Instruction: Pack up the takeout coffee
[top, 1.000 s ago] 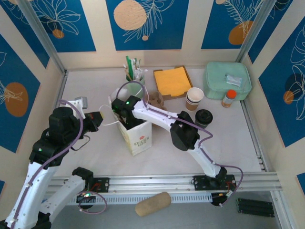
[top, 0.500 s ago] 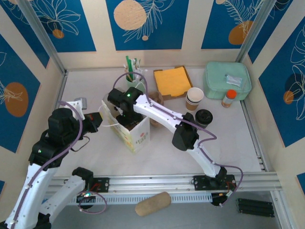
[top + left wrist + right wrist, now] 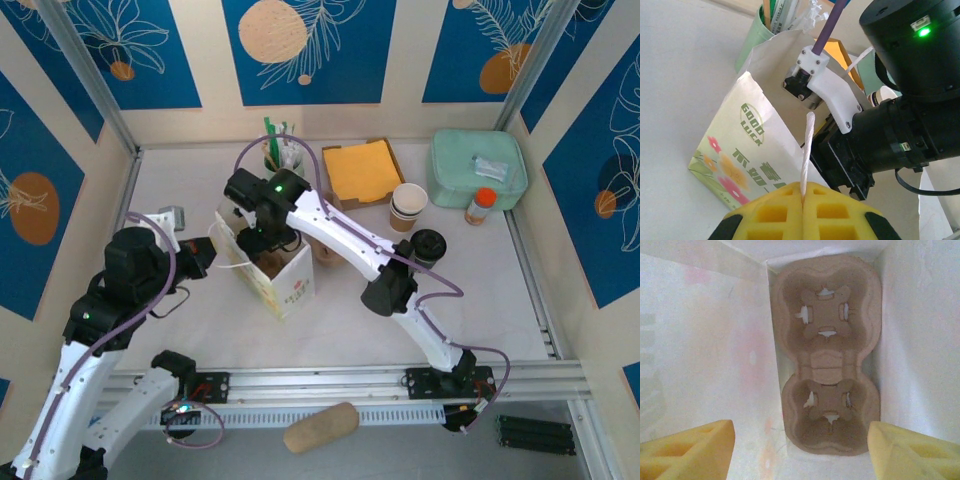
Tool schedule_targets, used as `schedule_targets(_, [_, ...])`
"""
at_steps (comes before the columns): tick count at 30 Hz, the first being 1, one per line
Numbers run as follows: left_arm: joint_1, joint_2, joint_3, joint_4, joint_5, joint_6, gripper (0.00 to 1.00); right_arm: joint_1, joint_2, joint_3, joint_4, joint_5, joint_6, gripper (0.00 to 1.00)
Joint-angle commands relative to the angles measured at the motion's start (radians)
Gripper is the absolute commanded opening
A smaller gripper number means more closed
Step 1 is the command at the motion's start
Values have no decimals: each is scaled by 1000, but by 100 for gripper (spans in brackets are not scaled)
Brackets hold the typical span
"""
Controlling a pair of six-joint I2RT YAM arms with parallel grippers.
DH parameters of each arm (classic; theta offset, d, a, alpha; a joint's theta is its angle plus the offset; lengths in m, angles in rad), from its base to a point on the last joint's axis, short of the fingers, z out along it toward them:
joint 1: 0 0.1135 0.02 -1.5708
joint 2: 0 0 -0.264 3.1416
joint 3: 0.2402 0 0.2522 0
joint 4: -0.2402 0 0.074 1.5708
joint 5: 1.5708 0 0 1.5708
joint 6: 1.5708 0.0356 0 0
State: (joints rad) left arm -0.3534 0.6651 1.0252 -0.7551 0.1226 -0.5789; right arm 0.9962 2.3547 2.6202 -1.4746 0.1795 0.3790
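The takeout coffee (image 3: 428, 245), a small cup under a black lid, stands on the table right of the right arm. A white paper bag (image 3: 280, 278) with flower print (image 3: 735, 150) stands open at centre left. My left gripper (image 3: 204, 262) (image 3: 804, 194) is shut on the bag's white twisted handle (image 3: 807, 150). My right gripper (image 3: 262, 236) reaches into the bag's mouth, looking down inside. Its yellow fingers (image 3: 690, 452) stand wide apart with nothing between them, so my right gripper (image 3: 800, 455) is open. A brown two-cup carrier (image 3: 827, 355) lies flat on the bag's bottom.
A stack of lidless cups (image 3: 408, 205) stands behind the coffee. At the back are a yellow napkin tray (image 3: 362, 170), a green cup of utensils (image 3: 282, 155), a mint box (image 3: 478, 168) and an orange-capped bottle (image 3: 481, 205).
My right gripper has risen within the bag toward the back left and its fingers have spread. The bag has shifted slightly left. The left gripper keeps its hold on the handle.
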Motion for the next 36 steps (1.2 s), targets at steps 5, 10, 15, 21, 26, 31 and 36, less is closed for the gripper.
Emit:
schedule_targets(5, [11, -11, -14, -1, -14, -9, 0, 8, -93, 67, -36, 11, -11, 67])
schedule_targets(10, [11, -10, -15, -1, -16, -8, 0, 17, -147, 68, -30, 22, -8, 64])
schedule_targets(15, [11, -7, -13, -3, -21, -5, 0, 24, -182, 68, -40, 29, -17, 60])
schedule_targets(21, [11, -5, -13, 0, -24, -3, 0, 41, -210, 68, -57, 28, -28, 51])
schedule_targets(26, [11, 1, -15, 4, -26, -3, 0, 49, -220, 68, -71, 36, -30, 48])
schedule_targets(31, [11, 1, -13, 5, -25, -2, 0, 59, -219, 68, -89, 63, -37, 48])
schedule_targets(36, [11, -1, -14, 5, -28, 0, 0, 65, -215, 67, -105, 84, -37, 48])
